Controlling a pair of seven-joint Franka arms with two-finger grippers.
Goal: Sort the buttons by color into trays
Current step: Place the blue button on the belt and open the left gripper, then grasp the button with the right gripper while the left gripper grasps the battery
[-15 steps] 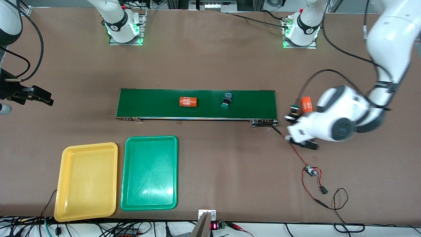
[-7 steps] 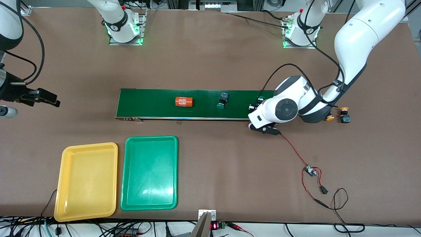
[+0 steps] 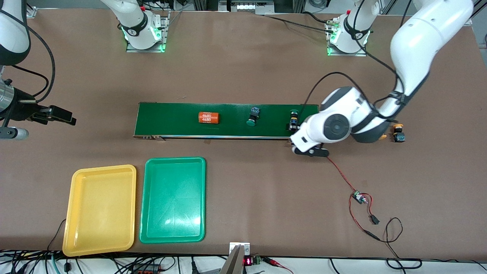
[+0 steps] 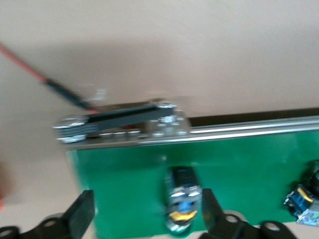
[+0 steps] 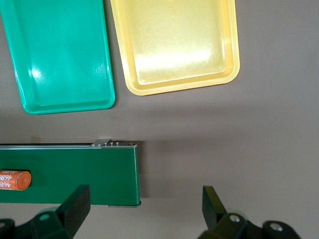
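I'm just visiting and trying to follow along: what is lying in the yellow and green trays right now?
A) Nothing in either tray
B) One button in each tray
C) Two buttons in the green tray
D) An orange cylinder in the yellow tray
A: the yellow tray and the green tray both show only bare plastic, in the front view and in the right wrist view.

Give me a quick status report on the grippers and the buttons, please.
Left gripper open over the conveyor belt, a green button between its fingers, unheld. Right gripper open, waiting off the belt's end. Yellow tray and green tray hold no buttons.
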